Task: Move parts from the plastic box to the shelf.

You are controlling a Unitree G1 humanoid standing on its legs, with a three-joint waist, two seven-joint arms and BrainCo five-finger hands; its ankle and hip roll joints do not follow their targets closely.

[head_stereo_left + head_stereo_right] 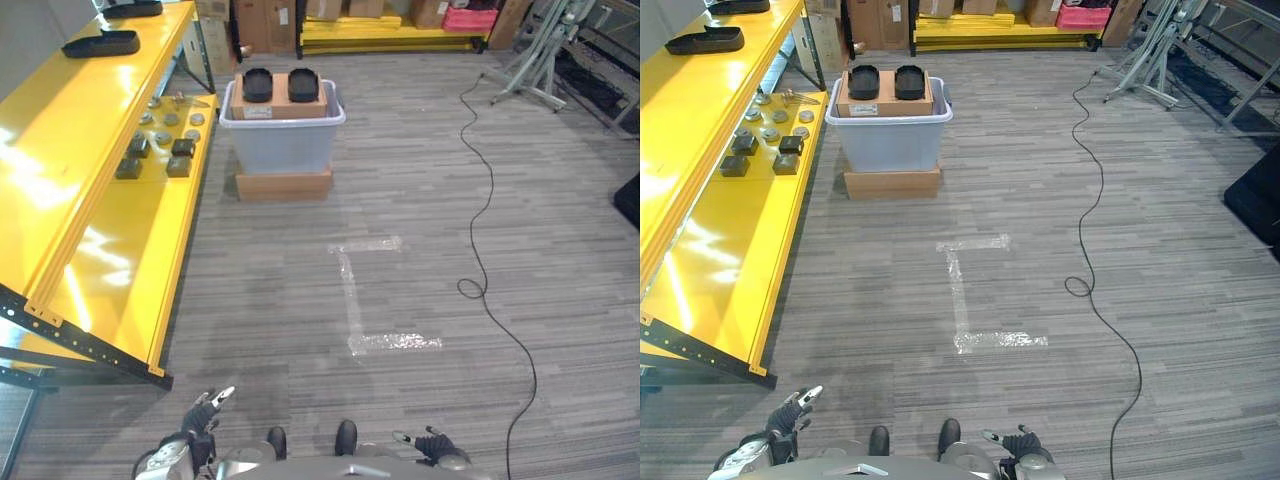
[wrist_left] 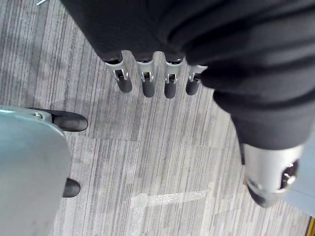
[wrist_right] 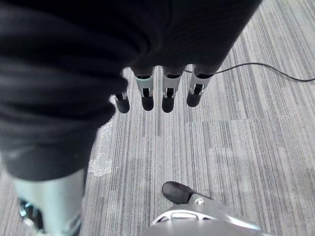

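Left hand [image 1: 205,412] and right hand [image 1: 432,443] are seen at the bottom edge, fingers straight and relaxed, nothing held. The plastic box [image 1: 283,140], upper centre, is set on a cardboard base; a carton with two black parts [image 1: 257,85] lies in it. The yellow shelf [image 1: 95,200], at left, carries small parts. The box should be approached squarely before reaching. A carton label is seen; its writing cannot be read.
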